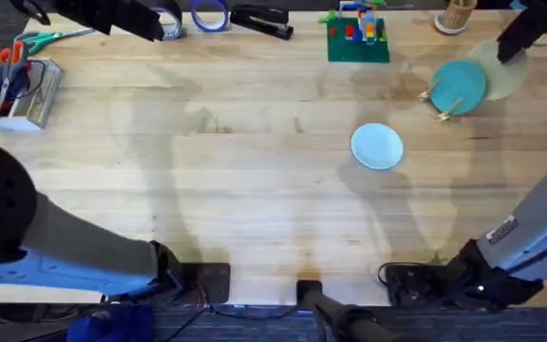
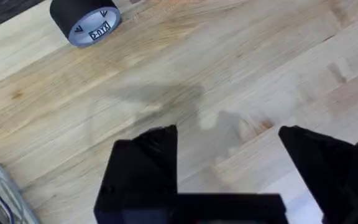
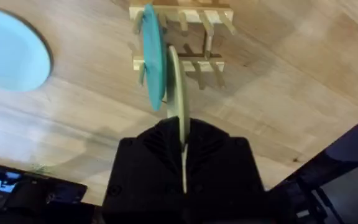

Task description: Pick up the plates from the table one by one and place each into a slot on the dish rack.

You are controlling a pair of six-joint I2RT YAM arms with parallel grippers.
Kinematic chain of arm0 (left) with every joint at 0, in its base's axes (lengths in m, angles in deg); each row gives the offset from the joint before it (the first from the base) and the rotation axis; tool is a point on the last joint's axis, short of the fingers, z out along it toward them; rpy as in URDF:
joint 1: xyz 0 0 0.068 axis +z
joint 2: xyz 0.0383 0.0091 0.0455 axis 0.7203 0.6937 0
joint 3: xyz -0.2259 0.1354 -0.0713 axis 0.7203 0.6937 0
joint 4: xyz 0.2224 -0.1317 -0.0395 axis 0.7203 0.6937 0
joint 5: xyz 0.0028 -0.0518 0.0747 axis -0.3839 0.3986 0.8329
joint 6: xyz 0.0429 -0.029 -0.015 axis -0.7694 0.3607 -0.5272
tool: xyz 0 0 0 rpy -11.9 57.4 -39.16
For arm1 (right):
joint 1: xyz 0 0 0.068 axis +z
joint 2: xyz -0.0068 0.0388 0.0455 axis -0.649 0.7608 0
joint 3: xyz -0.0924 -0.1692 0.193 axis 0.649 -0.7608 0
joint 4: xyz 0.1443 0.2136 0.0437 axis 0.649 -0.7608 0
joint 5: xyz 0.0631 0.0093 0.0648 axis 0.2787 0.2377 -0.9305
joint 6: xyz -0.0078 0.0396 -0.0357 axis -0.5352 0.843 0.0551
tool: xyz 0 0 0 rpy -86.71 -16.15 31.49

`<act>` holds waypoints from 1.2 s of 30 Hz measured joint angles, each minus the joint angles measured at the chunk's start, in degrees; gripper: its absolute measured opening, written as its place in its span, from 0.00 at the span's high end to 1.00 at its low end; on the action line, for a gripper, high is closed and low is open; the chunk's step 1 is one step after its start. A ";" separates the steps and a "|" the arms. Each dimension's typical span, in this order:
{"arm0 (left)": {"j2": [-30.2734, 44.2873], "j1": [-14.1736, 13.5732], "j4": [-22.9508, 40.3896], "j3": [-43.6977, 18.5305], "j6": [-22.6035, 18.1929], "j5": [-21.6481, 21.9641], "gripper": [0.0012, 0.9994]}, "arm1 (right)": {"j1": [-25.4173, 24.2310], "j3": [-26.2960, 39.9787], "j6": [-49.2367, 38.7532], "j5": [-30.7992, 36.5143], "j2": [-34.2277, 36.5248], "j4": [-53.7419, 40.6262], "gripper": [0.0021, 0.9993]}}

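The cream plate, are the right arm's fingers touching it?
Touching. The right wrist view shows the cream plate held edge-on, its rim pinched between the shut black fingers, above the dish rack beside the teal plate.

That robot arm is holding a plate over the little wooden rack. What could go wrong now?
The right pincer grips the cream-yellow plate by its edge only, so it might slip or tilt. It hangs right beside the teal plate already standing in the dish rack; lowering could bump that plate, miss the slot between pegs, or nudge the light rack across the table.
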 joint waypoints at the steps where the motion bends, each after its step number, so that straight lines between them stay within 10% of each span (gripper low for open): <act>1: 0.00 0.00 0.00 0.00 0.00 0.00 0.01 | -0.02 -0.01 0.00 0.02 0.16 0.02 0.97; 36: 0.00 0.00 0.00 0.00 0.00 0.00 0.01 | -0.02 -0.23 0.00 0.16 3.81 0.02 0.94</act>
